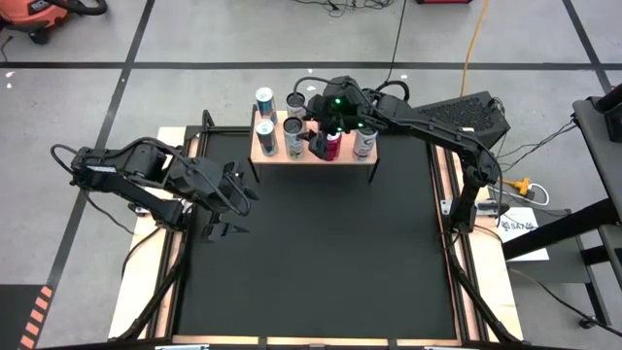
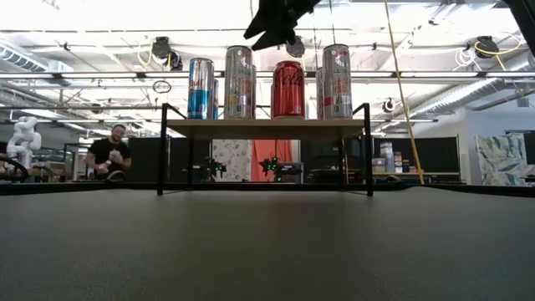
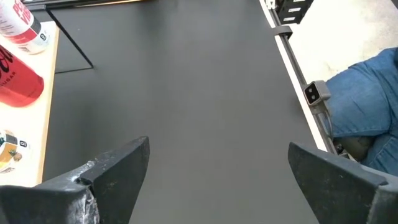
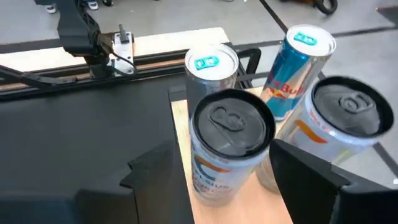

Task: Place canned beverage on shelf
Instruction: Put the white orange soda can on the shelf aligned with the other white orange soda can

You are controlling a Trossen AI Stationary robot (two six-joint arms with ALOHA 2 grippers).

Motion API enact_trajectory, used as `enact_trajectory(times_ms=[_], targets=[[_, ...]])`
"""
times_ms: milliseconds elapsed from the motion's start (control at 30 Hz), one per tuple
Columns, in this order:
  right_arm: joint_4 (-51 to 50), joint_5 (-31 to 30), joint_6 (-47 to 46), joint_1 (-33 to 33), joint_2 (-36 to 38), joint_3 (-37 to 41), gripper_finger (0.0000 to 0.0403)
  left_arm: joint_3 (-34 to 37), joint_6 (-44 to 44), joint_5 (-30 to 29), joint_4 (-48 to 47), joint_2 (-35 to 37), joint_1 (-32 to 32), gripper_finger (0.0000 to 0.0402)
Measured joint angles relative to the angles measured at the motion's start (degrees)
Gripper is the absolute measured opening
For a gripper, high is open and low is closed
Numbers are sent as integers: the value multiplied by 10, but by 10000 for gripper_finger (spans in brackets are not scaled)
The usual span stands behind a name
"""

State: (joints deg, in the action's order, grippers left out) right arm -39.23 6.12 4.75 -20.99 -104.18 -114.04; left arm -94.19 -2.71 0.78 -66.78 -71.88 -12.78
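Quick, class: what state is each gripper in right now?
Left gripper: open, holding nothing, over the table.
Right gripper: partly closed, above the shelf, holding a can.

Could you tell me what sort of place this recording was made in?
Probably a robotics lab or workshop: high ceiling with exposed ducts, a taped concrete floor, and a person seated beyond the table.
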Motion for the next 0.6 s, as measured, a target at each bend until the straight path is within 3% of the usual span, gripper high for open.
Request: enact_trajectory(times_ms=[433,600], targets=[[2,1,20,0,0,0,248,0,-1,0,0,0,0,387],[1,-1,15,1,0,0,274,0,-1,0,0,0,0,387]])
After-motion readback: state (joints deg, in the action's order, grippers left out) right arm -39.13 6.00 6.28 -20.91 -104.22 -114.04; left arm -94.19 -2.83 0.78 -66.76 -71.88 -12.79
